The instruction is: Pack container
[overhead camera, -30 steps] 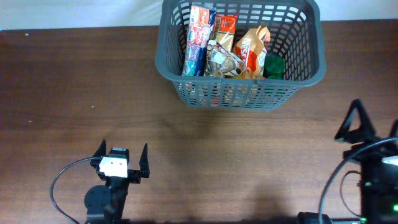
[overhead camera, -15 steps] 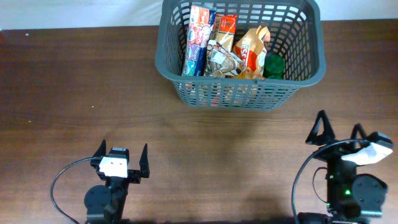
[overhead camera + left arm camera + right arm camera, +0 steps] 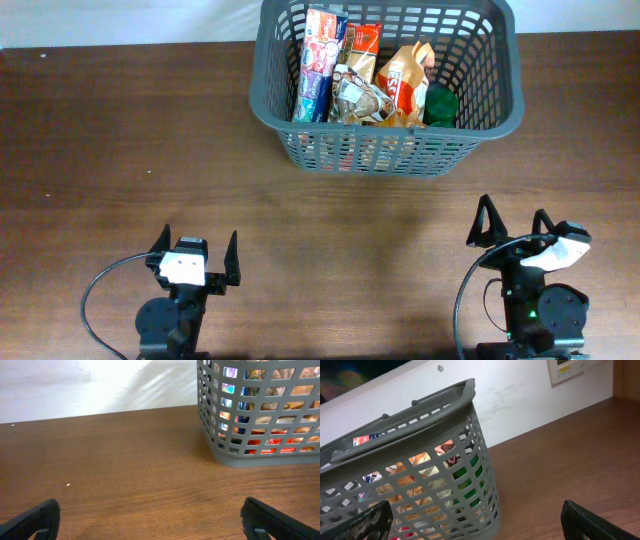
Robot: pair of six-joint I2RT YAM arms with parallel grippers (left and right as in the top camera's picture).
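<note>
Claws left (image 3: 197, 241) and right (image 3: 513, 216) stand apart and empty; finishing well likely means parking both low, well clear of the packed container (image 3: 258, 105).

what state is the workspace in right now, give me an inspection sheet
surface: dark brown wooden table, a few pale specks
job's things: grey basket at the far side, holding snack packets and a green item
clutter: nothing seen
grippers: left gripper and right gripper both open and empty, near the front edge, apart from the basket
cables: a black cable loops beside each arm base
surroundings: white wall behind the table, with a wall panel
</note>
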